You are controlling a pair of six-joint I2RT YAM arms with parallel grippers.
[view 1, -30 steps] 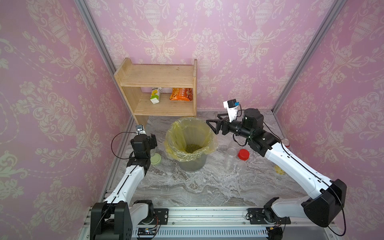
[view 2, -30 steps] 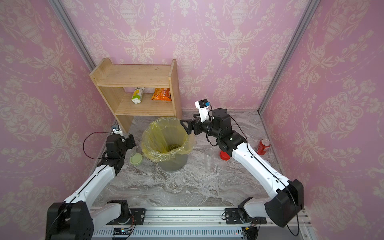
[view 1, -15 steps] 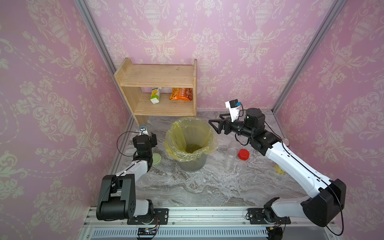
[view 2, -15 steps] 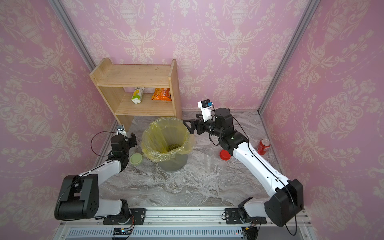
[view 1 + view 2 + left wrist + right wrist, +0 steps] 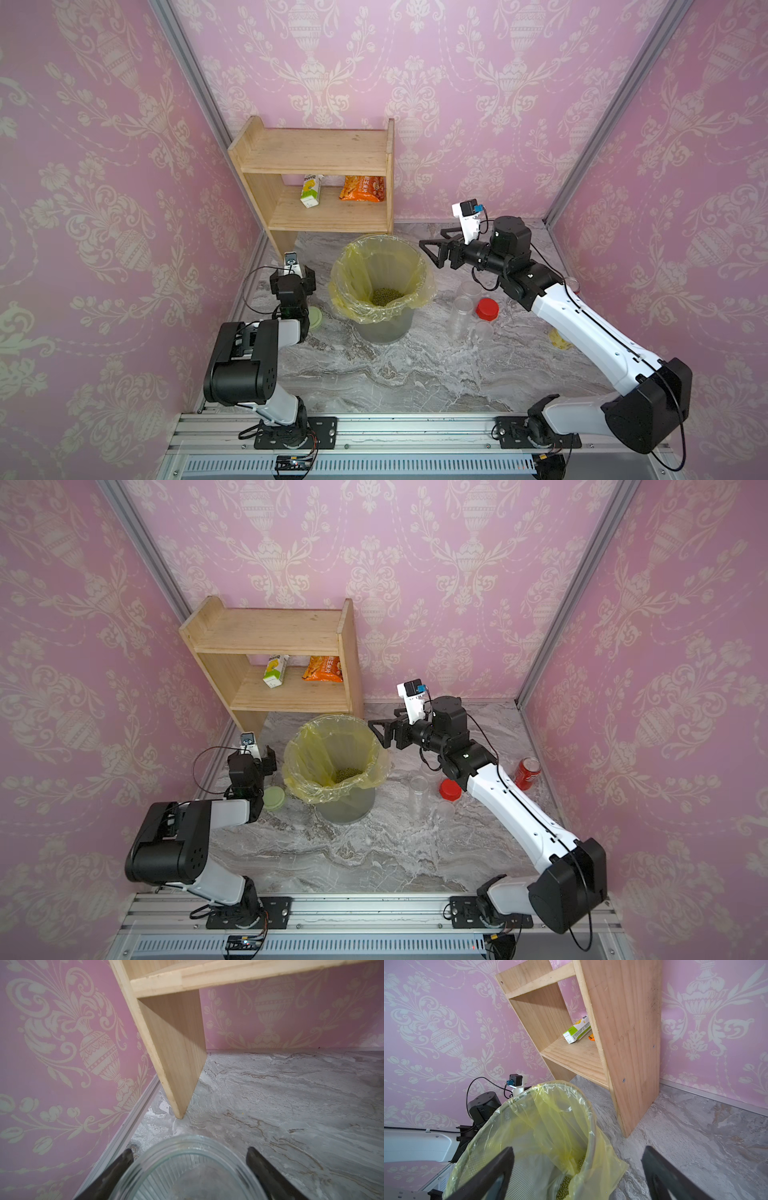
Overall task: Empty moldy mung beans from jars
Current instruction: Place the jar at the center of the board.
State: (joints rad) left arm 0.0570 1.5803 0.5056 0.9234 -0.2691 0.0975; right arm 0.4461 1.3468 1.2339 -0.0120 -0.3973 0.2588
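My left gripper (image 5: 190,1157) is shut on a clear, empty, lidless jar (image 5: 187,1169) low over the table, left of the bin (image 5: 384,328). In both top views the wrist hides this jar. A pale-green lid (image 5: 314,318) lies beside that arm. The mung beans (image 5: 386,296) lie as a green heap at the bottom of the yellow-bagged bin, also seen in the right wrist view (image 5: 564,1186). My right gripper (image 5: 432,245) hangs open and empty over the bin's far right rim. More clear, empty jars (image 5: 461,316) stand right of the bin by a red lid (image 5: 487,308).
A wooden shelf (image 5: 316,166) stands against the back wall behind the bin, with a carton (image 5: 311,191) and an orange snack bag (image 5: 361,189) on it. A red soda can (image 5: 527,773) and a yellow tin (image 5: 559,338) sit near the right wall.
My left arm has folded back, its elbow now lower and farther from the front rail, while its gripper stays beside the bin. The right arm has barely moved.
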